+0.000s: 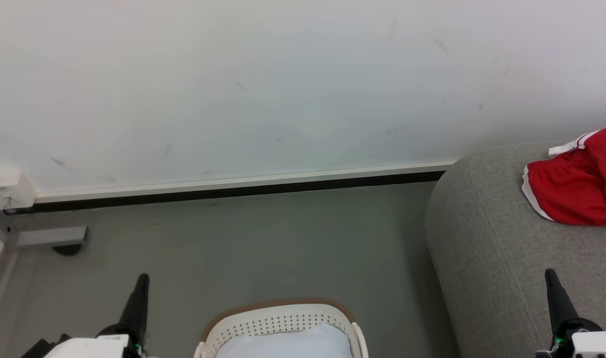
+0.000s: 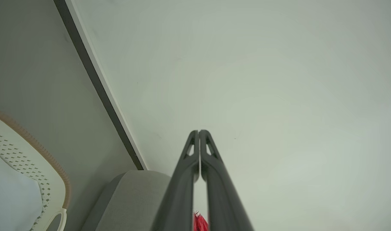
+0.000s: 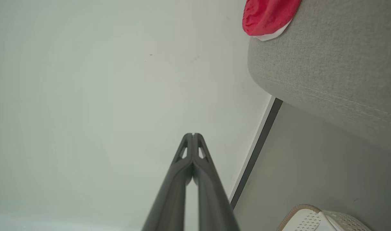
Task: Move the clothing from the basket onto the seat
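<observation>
Left pincer [image 1: 143, 279] and right pincer [image 1: 549, 273] are pressed together, empty. Clothing [image 1: 576, 184] lies on seat [image 1: 492, 248]; basket [image 1: 278, 304] holds white padding [image 1: 288, 343]. Probably finished: check deeper for leftover red.

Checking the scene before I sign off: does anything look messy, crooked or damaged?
Nothing looks damaged. The red garment lies crumpled, not flat, at the far edge of the grey seat. The wall carries a few dark scuffs. The basket stands upright.
</observation>
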You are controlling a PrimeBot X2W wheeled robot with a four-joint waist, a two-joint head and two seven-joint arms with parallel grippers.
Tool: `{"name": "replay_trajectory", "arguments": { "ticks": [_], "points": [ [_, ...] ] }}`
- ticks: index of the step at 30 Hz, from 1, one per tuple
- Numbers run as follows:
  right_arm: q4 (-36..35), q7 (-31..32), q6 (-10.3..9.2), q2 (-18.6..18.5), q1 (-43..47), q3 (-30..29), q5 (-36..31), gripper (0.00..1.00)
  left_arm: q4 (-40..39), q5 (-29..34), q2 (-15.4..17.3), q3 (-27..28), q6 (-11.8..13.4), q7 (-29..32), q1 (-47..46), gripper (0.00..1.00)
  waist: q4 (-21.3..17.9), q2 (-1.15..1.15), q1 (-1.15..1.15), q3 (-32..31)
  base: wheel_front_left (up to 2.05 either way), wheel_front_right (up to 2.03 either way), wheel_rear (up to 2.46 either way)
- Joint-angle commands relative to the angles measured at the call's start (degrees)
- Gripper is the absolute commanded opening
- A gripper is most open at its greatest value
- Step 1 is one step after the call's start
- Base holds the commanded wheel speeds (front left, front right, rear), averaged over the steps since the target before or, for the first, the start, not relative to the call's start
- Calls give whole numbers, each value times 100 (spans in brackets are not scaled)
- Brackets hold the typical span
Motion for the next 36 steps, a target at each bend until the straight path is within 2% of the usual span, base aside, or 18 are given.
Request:
{"name": "replay_trajectory", "arguments": {
  "ticks": [1,17,36],
  "points": [
    [-51,47,-10,-25,-68,-35,132,0,-4,-112,12,36,-40,16,-85,0,4,0,0,3,0,0,0],
    [-91,218,-12,-10,-113,-149,712,0,39,-705,-14,111,-114,183,-181,0,57,0,0,48,0,0,0],
    [-83,225,-12,13,-113,-172,661,0,36,-695,-13,108,-109,180,-176,0,57,0,0,48,0,0,0]
  ]
}}
